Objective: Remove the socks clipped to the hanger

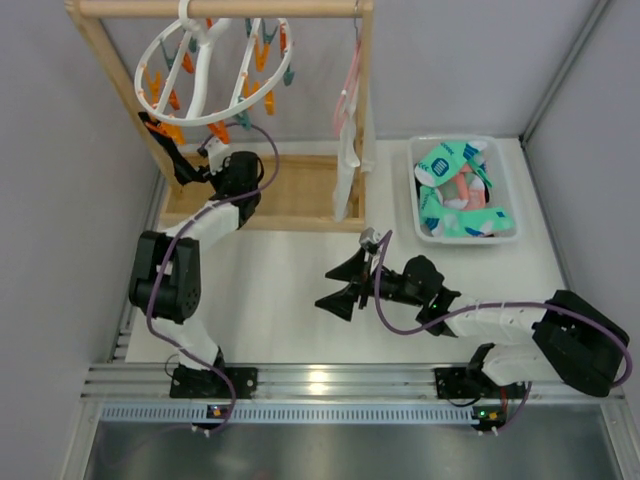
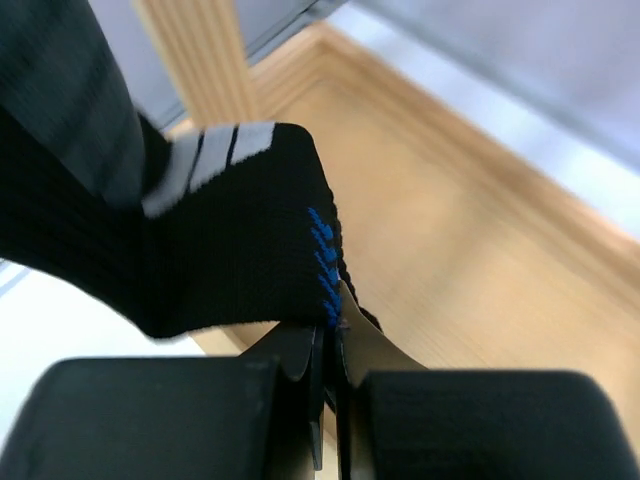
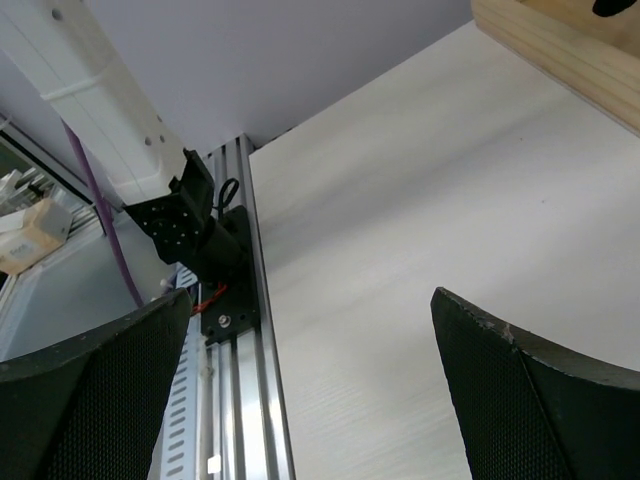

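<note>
The white ring hanger (image 1: 205, 70) hangs by its hook from the wooden rack's top bar, with orange and teal clips around it. A black sock (image 1: 170, 150) with blue and white marks hangs down from an orange clip at its left edge. My left gripper (image 1: 197, 170) is shut on the sock's lower end; in the left wrist view the sock's edge (image 2: 230, 250) is pinched between the closed fingers of the left gripper (image 2: 335, 335). My right gripper (image 1: 343, 285) is open and empty well above the table's middle, and it shows the same in its own view (image 3: 315, 400).
A wooden rack (image 1: 365, 110) with a flat wooden base (image 2: 460, 240) stands at the back left. A long white and pink cloth (image 1: 348, 150) hangs at its right post. A clear bin (image 1: 505, 180) at the back right holds mint and salmon socks (image 1: 455, 190). An aluminium rail (image 3: 240, 400) runs along the near edge.
</note>
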Action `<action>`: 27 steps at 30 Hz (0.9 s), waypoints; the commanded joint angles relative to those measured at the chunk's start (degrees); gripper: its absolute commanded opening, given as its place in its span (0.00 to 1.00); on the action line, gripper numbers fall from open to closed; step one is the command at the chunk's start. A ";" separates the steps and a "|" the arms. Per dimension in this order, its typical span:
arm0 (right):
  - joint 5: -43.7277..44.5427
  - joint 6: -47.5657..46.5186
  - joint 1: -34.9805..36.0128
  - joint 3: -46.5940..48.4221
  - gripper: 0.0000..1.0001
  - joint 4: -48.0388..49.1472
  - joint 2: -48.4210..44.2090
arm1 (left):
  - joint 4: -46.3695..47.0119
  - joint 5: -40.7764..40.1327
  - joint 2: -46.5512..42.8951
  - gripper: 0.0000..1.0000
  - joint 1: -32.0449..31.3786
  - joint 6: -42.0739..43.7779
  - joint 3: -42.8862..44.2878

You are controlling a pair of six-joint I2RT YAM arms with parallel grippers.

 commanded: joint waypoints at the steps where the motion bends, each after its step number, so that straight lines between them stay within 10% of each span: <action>1: 0.56 -1.78 0.53 1.13 1.00 1.04 -4.08 | 2.75 -3.27 -8.92 0.00 -5.57 -2.92 -3.03; 17: 12.78 4.63 0.53 -1.43 0.99 -13.72 -27.63 | 2.49 -13.03 -31.60 0.00 -28.78 -3.46 -22.63; 27: 16.73 -0.01 0.53 11.99 0.99 -33.50 -33.35 | 2.49 -15.86 -27.40 0.00 -41.43 4.27 -18.25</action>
